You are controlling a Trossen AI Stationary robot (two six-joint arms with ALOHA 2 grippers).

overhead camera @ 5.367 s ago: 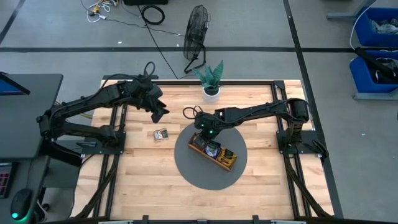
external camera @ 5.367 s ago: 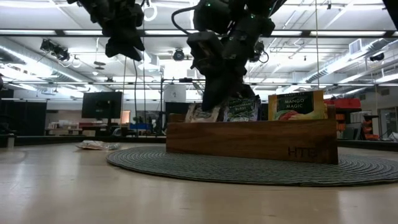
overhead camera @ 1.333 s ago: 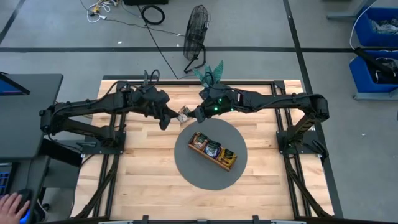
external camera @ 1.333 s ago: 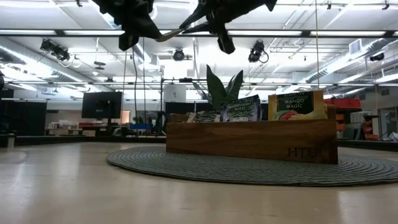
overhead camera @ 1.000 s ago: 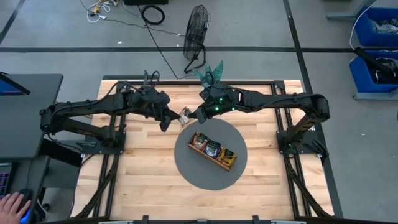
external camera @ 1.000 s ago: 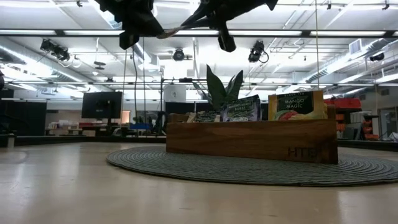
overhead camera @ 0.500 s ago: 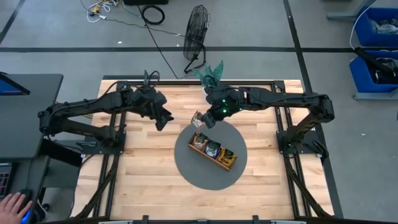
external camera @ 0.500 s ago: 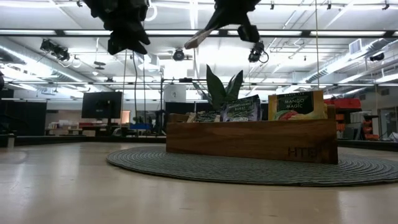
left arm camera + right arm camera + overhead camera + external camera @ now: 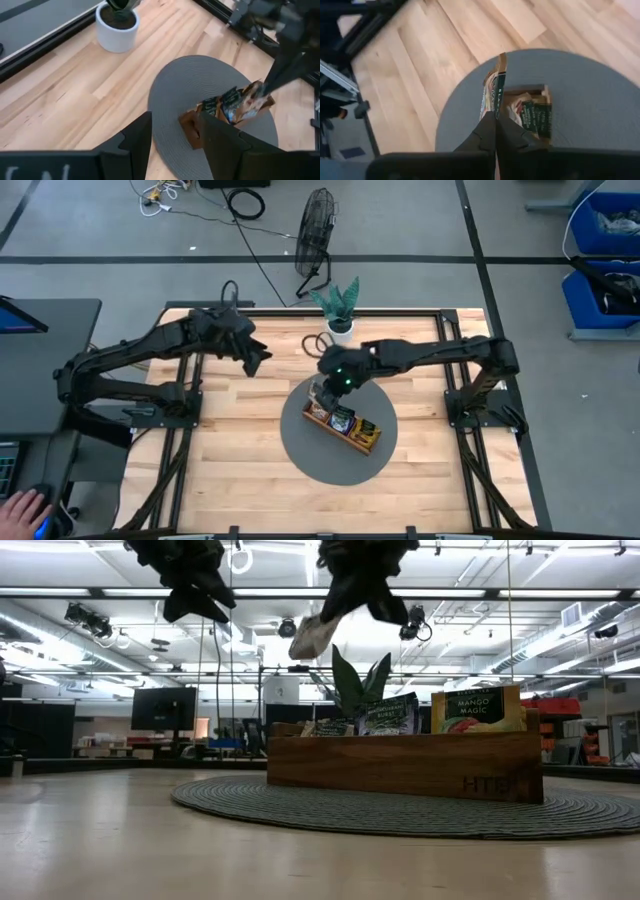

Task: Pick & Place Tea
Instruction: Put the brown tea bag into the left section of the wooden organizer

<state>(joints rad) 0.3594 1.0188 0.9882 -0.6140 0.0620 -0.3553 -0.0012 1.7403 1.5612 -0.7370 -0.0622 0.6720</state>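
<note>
My right gripper [image 9: 322, 387] [image 9: 335, 612] [image 9: 495, 122] is shut on a pale tan tea sachet [image 9: 310, 637] [image 9: 495, 90], high over the far-left end of the long wooden tray [image 9: 342, 420] [image 9: 405, 766]. The tray rests on the round grey mat [image 9: 338, 442]. Other sachets [image 9: 390, 712] [image 9: 476, 708] stand upright in the tray's compartments. My left gripper [image 9: 257, 360] [image 9: 195, 602] [image 9: 172, 145] is open and holds nothing, raised over the bare wood left of the mat. My right gripper pinches the sachet between its two fingers [image 9: 487, 131], one on each flat face, at its upper edge [image 9: 494, 111]. The fingers come from above, pointing down. The sachet hangs slanted below them [image 9: 305, 642], lifted clear above the tray's end compartment.
A potted plant [image 9: 340, 318] [image 9: 117, 25] stands near the table's far edge, just behind the mat. Black frame rails run along the table's sides [image 9: 455, 395]. Bare wooden table [image 9: 230, 450] lies left of and in front of the mat.
Both grippers were on the sachet in mid-air, left of the plant. The left gripper has let go and drawn back toward the table's left. The right gripper has carried the sachet toward the near edge and down over the tray's end, tipping its fingers downward.
</note>
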